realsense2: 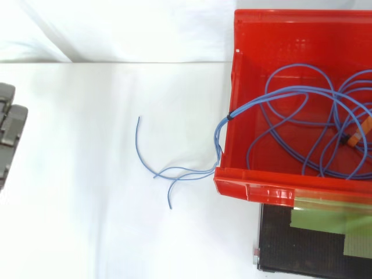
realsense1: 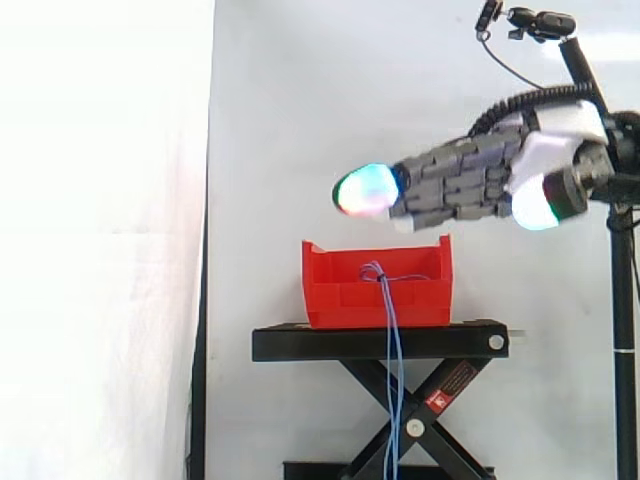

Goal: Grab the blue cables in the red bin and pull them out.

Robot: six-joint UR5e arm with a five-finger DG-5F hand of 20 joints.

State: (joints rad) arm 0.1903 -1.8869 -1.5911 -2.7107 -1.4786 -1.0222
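Observation:
A red bin stands on a black stand. Thin blue cables lie looped inside the red bin. A bundle of them climbs over the bin's wall and hangs down outside, its loose ends spread over the white floor. In the side view the blue cables drop down the bin's front past the stand. My hand hovers higher than the bin, off to one side of it, fingers stretched out straight to the left with glowing tips. It holds nothing. A grey part of the hand shows at the top view's left edge.
White curtain hangs behind the work and white cloth covers the floor. The stand's scissor legs are below the bin. A black camera pole stands at the right edge. An orange tag sits among the cables in the bin.

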